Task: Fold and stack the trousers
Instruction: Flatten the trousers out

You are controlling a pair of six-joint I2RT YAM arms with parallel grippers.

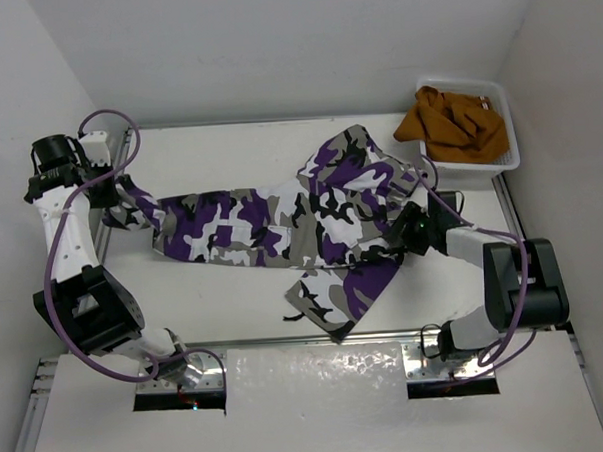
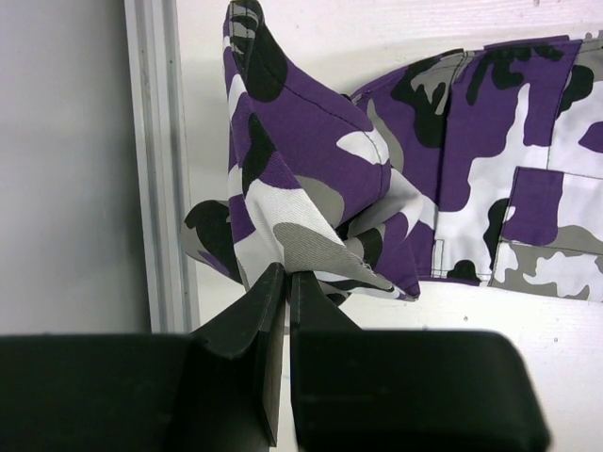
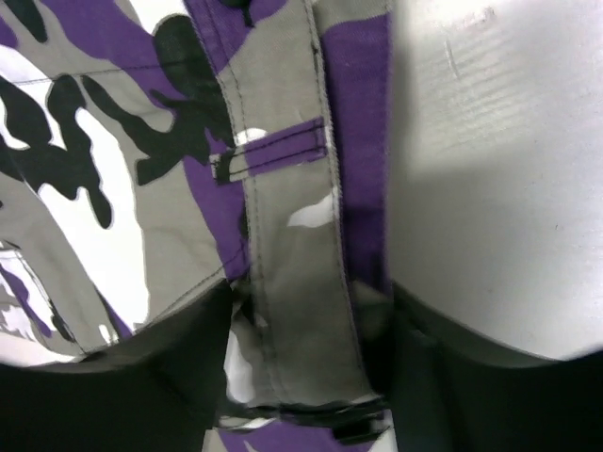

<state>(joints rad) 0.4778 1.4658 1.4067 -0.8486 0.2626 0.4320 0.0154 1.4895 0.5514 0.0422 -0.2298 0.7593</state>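
Note:
The camouflage trousers (image 1: 271, 222) lie stretched across the table, legs pointing left and waist to the right, with one part folded toward the front edge. My left gripper (image 1: 118, 199) is at the far left and is shut on a leg hem. In the left wrist view that hem (image 2: 311, 151) rises bunched from the closed fingertips of the left gripper (image 2: 285, 274). My right gripper (image 1: 397, 232) is at the waist end. In the right wrist view it (image 3: 311, 301) stands open, its fingers (image 3: 203, 330) on either side of the grey waistband (image 3: 292, 235) with its belt loop.
A white basket (image 1: 508, 129) at the back right holds an orange-brown garment (image 1: 449, 119). A raised metal rail (image 2: 160, 141) runs along the table's left edge, close to the left gripper. White walls enclose the left, back and right sides.

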